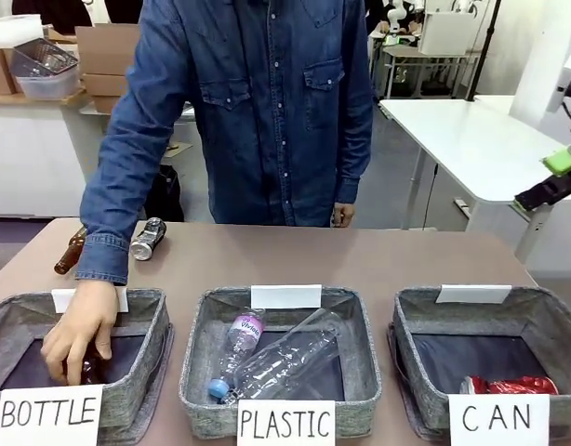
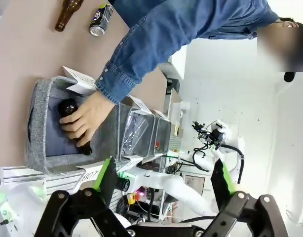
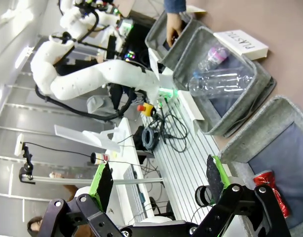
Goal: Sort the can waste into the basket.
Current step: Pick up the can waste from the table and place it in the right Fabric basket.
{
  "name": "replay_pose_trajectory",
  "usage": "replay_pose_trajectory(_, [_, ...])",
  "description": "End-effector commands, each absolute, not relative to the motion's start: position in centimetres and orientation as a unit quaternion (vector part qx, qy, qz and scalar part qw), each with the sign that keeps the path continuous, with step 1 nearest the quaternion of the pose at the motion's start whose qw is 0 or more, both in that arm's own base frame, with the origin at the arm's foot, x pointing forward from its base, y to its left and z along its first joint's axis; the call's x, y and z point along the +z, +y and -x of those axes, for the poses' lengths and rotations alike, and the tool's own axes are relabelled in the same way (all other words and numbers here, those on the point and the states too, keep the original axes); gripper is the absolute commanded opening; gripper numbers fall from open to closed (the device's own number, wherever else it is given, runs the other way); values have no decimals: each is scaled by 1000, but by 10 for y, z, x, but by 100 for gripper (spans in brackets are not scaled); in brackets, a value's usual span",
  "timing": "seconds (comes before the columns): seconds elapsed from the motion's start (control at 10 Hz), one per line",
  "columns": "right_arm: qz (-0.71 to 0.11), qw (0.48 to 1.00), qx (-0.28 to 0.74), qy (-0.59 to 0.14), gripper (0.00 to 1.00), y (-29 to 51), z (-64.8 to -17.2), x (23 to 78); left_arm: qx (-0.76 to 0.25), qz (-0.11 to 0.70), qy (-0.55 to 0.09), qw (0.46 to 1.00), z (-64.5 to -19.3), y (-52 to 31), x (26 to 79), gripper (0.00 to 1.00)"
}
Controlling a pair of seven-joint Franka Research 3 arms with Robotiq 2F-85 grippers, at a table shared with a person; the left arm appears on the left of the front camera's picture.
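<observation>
Red can [image 1: 507, 385] inside "CAN"-signed basket [image 1: 548, 308]

Basket signs [image 1: 285, 424]: BOTTLE, PLASTIC, CAN

The person wears a blue denim shirt [image 1: 276, 102]; the left pincer [image 2: 163, 168] and right pincer [image 3: 159, 168] are black, green-padded.

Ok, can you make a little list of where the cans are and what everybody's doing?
red can: lying in the CAN basket
silver can: on the table, beside a brown bottle
person's hand: inside the BOTTLE basket, on a dark bottle
left gripper: open, holding nothing
right gripper: open, holding nothing
</observation>
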State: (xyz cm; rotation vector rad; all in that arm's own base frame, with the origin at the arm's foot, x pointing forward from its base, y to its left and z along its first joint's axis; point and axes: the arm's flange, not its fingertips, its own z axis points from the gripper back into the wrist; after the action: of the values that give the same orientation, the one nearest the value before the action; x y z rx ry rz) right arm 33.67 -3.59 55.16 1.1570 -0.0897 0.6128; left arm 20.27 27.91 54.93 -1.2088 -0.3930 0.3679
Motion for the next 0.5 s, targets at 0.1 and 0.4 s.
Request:
replay_pose_trajectory(0.1, [-536,790,294,-43,100,-38,-336,552,159,548,-173,803,-221,256,542,100])
replay_pose_trajectory(0.4, [-536,790,294,-43,100,-38,-336,552,154,506,-174,831,-248,223,542,100])
